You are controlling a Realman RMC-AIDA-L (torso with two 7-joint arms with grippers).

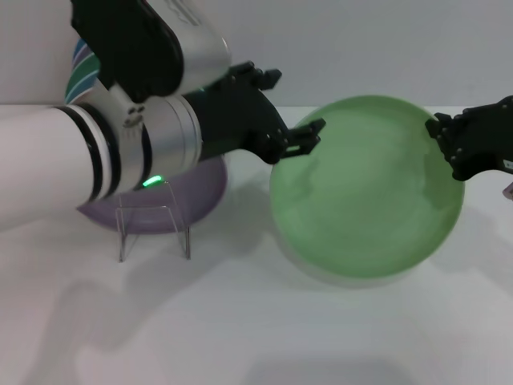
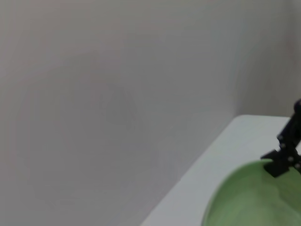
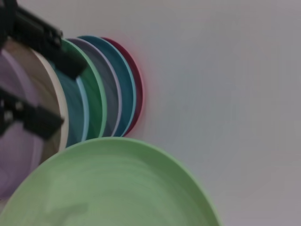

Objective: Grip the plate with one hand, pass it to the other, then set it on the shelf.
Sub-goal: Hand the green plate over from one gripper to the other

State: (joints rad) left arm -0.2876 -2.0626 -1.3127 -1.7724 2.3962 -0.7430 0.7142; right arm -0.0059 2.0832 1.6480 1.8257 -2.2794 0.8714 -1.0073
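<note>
Working through the hand-over, I take the head view first: the plate [image 1: 367, 190] hangs tilted above the table [image 1: 256, 329], its far-right rim pinched by my right gripper [image 1: 443, 138], which looks clamped on the edge. My left gripper [image 1: 298, 138] sits at the opposite rim with its fingers apart, the lower one touching or just short of the edge; I cannot tell which. To do this well I want the left jaws straddling the rim squarely and closed firmly before the right lets go, or the plate may drop flat. The shelf [image 1: 154, 228] stands on the table below my left forearm, in front of a lilac plate [image 1: 200, 188], so I judge the carry after the pass will be brief.

From the left wrist camera I see only a slice of the plate [image 2: 254, 197] near the table's far edge, with the right gripper's black fingers [image 2: 282, 162] gripping its rim. My own left fingers are not in that view.

The right wrist camera shows the plate's [image 3: 108, 188] broad face close up, the left gripper's spread fingers [image 3: 35, 120] beyond it, and a stack of coloured plates [image 3: 106, 89] leaning upright behind.
</note>
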